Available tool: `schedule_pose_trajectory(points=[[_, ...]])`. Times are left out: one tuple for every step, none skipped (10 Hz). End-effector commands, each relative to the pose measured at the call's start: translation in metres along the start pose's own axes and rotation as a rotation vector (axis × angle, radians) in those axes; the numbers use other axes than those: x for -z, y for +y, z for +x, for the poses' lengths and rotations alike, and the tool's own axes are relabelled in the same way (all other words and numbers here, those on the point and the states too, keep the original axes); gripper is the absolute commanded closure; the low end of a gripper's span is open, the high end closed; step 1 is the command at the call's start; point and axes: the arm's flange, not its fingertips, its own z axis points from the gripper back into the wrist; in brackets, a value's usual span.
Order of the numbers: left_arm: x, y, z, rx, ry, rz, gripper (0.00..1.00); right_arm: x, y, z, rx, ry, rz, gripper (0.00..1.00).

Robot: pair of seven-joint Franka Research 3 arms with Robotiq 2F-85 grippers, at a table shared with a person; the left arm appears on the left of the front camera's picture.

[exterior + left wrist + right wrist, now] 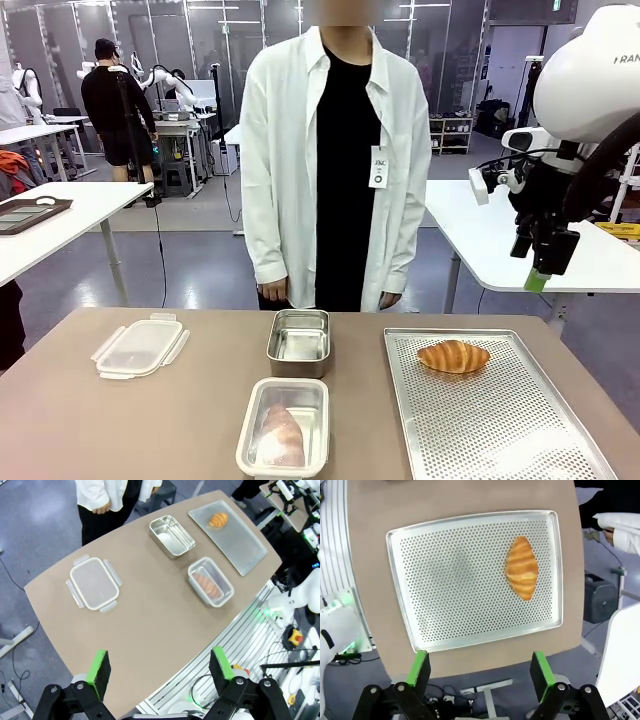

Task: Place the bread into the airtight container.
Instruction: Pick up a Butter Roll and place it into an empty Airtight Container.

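Both our right gripper and left gripper hang spread and empty above the table while the bread lies on the tray, so a grip closing off-centre could squash or drop it short of the seemingly empty container.

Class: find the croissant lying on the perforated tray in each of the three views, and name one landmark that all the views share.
Front view: croissant right of centre, at the far end of the perforated tray.
Left wrist view: croissant near the top, right of centre.
Right wrist view: croissant right of centre, upper half.
Shared landmark: the perforated tray beneath it.
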Motion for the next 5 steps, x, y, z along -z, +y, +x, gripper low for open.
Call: schedule_pose_trajectory(points=[[-0.001,-0.001,0.0,0.019,-0.002,-0.011,0.0,-0.003,0.003,0.003,-0.02,-0.01,-0.009,0.0],[-0.001,-0.001,0.0,0.019,-0.002,-0.011,0.0,-0.003,0.003,0.003,-0.02,-0.01,-0.009,0.0],[-0.001,-0.001,0.0,0.019,-0.002,-0.011,0.0,-0.001,0.001,0.003,-0.006,0.003,-0.004,0.0],[-0.001,-0.001,0.0,0.019,-0.002,-0.011,0.0,0.025,-0.006,0.013,-0.086,-0.013,0.024,0.0],[-0.001,-0.001,0.0,0.019,-0.002,-0.011,0.0,0.045,-0.016,0.022,-0.098,-0.008,0.038,0.0]])
